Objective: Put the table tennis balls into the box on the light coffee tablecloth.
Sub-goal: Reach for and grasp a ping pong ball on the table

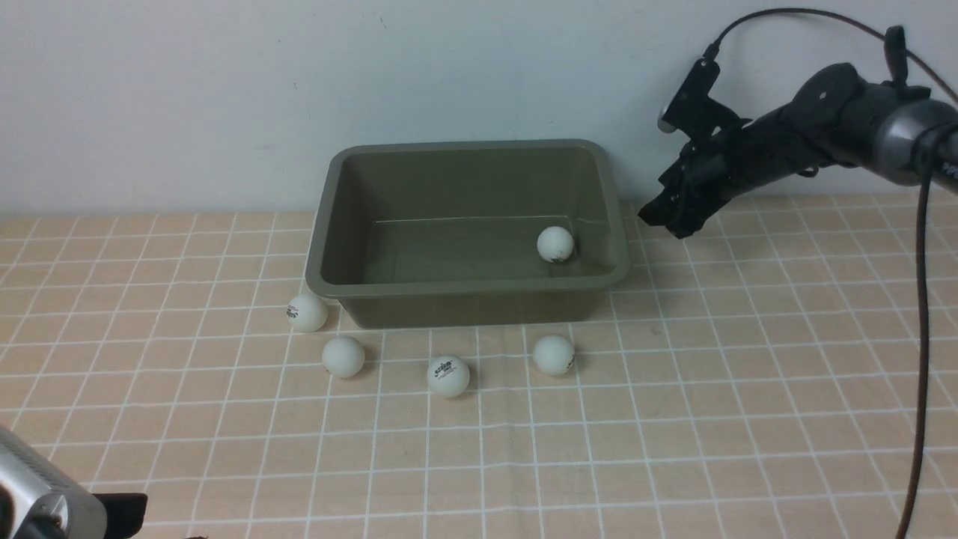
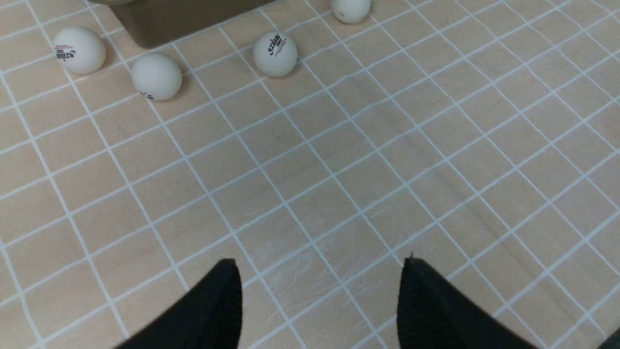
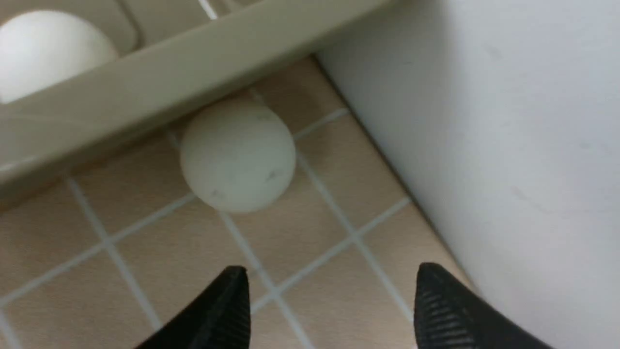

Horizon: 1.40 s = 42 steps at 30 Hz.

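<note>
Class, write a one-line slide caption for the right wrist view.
Open end effector facing a ball on the tablecloth beside the box, another ball inside.

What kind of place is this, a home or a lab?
Probably a robot test bench, not a home: a checked tablecloth against a bare white wall, a cabled robot arm, and table tennis balls staged by a plastic box.

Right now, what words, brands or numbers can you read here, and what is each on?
Nearest ball: dark logo with smaller print under it, too blurred to read.
Leftmost ball: dark print on its side, too small to read.
Ball next to it: mark at one edge, unreadable.
Box, cloth: no text.
</note>
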Tool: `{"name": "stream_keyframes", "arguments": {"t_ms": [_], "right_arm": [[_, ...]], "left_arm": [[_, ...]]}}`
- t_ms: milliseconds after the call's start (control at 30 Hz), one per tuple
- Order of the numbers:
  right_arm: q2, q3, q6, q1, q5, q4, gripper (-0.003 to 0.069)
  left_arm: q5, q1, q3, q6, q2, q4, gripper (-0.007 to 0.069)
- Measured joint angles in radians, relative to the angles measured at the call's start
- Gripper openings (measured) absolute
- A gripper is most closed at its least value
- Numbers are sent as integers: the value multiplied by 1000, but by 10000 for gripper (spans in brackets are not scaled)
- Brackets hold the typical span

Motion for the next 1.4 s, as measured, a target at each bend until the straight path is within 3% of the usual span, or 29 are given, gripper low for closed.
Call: {"name": "stream_keyframes", "arguments": {"t_ms": [200, 567, 733, 1400], "right_arm": [[19, 0, 19, 17, 11, 71, 424], [28, 0, 29, 108, -60, 55, 424], [31, 0, 83, 106, -71, 34, 424], [97, -2, 82, 105, -179, 97, 382]], "left_arm": [[0, 0, 0, 0, 0, 15, 363], [0, 0, 0, 0, 0, 18, 363], [7, 0, 0, -4, 0, 20, 363], [31, 0, 0, -10, 0, 20, 363]]}}
